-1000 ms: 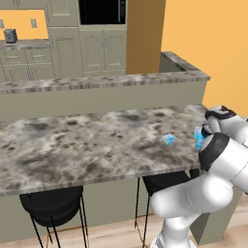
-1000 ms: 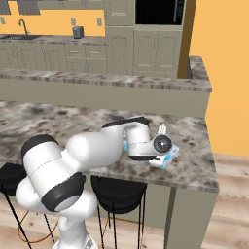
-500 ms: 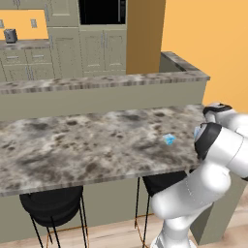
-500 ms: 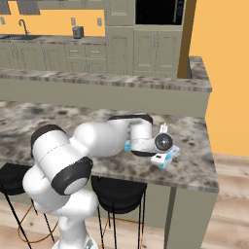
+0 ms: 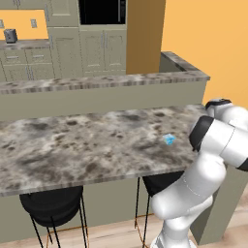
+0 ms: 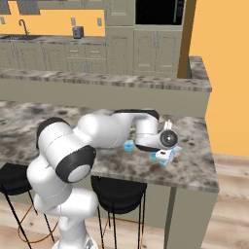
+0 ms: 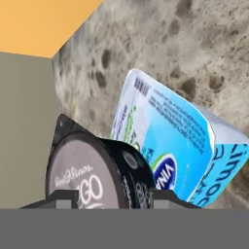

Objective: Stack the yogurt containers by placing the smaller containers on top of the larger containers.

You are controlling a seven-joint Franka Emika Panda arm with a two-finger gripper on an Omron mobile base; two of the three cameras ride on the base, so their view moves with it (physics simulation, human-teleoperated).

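jaws now clenched on dark lavender-topped cup (image 7: 92, 170), closed in over the last second, right against large blue tub (image 7: 170, 146) near bench (image 6: 194, 165) end; second blue tub (image 5: 169, 139) apart; ready to lift and stack.

Orange walls (image 5: 203, 34); grey-green cabinets (image 6: 146, 46); mottled grey stone worktop (image 5: 82, 145) below raised ledge (image 5: 97, 82); black round stools (image 5: 51, 206); pale wood floor (image 6: 228, 204).

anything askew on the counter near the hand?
Yes. In the hand view the dark cup sits between the fingers, tilted and pressed against a light-blue tub that stands flat on the counter. A second blue tub sits apart.
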